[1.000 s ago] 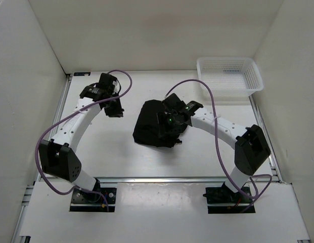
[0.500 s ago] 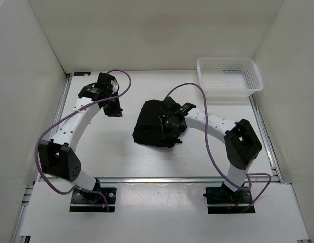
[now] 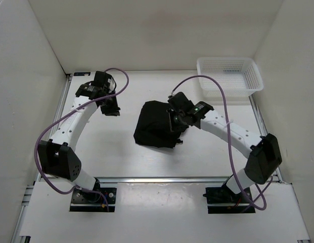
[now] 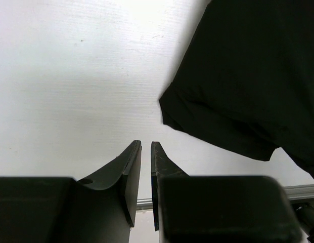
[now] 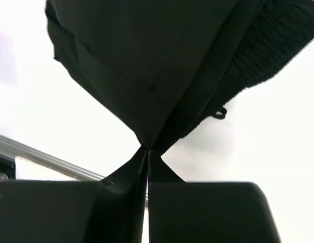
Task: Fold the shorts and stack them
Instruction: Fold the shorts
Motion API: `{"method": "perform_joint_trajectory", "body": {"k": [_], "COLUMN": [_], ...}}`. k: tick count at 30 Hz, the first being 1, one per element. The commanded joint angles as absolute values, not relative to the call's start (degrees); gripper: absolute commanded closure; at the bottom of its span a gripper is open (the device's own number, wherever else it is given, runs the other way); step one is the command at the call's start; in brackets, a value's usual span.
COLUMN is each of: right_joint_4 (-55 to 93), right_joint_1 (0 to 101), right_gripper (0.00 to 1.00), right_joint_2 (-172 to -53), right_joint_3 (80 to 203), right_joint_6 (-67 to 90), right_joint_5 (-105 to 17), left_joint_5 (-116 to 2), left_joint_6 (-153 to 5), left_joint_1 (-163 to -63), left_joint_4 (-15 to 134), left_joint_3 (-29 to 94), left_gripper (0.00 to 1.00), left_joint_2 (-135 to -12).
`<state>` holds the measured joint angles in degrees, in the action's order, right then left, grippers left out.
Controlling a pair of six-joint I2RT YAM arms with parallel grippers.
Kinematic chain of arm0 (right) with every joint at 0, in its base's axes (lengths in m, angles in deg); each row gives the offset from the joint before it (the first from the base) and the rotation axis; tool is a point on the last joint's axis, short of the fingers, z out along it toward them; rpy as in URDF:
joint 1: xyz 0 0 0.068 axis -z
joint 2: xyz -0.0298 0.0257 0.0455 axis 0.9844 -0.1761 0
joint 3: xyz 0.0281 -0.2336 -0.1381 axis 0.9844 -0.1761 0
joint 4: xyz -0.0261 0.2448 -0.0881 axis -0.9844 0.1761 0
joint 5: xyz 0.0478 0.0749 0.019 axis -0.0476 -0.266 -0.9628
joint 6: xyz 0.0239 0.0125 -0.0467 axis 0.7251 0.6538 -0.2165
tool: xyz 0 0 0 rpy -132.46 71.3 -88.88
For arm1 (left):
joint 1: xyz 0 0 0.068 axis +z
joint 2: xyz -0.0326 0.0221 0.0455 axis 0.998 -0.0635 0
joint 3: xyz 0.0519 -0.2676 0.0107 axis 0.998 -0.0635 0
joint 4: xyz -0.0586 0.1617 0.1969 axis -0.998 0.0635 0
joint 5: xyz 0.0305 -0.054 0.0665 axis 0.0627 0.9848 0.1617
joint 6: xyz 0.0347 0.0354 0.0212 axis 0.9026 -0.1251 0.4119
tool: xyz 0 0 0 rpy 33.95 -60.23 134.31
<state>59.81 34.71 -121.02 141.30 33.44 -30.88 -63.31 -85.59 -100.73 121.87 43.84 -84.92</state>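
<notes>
The black shorts lie in a bunched heap at mid-table. My right gripper sits over their right side, shut on a pinched fold of the cloth. In the right wrist view that fold of the shorts rises to a point in the right gripper, and a drawstring loop hangs at the right. My left gripper hovers over bare table left of the heap. In its wrist view the left gripper shows a narrow gap with nothing in it, and the shorts lie to the upper right.
A white mesh basket stands at the back right corner. White walls close the table on three sides. A metal rail runs along the near edge, by the arm bases.
My right gripper has closed on a fold of the shorts, and its elbow has swung out to the right. The left gripper has barely moved.
</notes>
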Motion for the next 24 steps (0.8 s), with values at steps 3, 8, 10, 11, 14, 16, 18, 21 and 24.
{"method": "perform_joint_trajectory", "body": {"k": [3,8,10,11,14,16,18,21,24], "right_joint_4": [64.59,65.20,64.68,64.67,65.37,66.51,66.52,66.52,65.20], "right_joint_1": [33.45,32.83,30.74,30.20,29.49,29.49,29.49,31.68,35.28], "right_gripper": [1.00,1.00,1.00,1.00,0.91,0.55,0.39,0.39,0.48], "right_joint_2": [-114.88,-112.75,-112.75,-112.75,-112.75,-111.53,-109.07,-107.83,-110.02], "right_joint_3": [139.59,132.49,130.02,128.87,125.61,125.61,126.39,131.65,135.09], "right_joint_6": [30.76,32.43,32.96,33.48,34.63,35.15,35.16,34.02,31.30], "right_joint_5": [-28.16,-27.54,-27.54,-26.84,-26.31,-23.33,-21.31,-17.97,-19.35], "left_joint_5": [-61.20,-60.06,-60.06,-59.53,-57.00,-56.28,-55.66,-54.34,-53.12], "left_joint_6": [-85.17,-85.79,-86.31,-86.31,-86.31,-86.31,-87.45,-89.47,-91.67], "left_joint_1": [-100.51,-101.73,-102.26,-102.27,-104.28,-105.86,-109.02,-113.68,-117.20], "left_joint_4": [122.04,120.99,120.99,120.47,119.94,119.15,118.45,116.42,114.57], "left_joint_3": [47.04,45.82,45.81,45.81,45.81,45.81,45.81,46.95,47.66], "left_gripper": [0.74,0.74,0.74,0.74,0.74,0.72,0.72,0.72,0.76], "left_joint_2": [-85.12,-85.65,-86.88,-86.88,-88.90,-90.91,-92.50,-96.37,-100.50]}}
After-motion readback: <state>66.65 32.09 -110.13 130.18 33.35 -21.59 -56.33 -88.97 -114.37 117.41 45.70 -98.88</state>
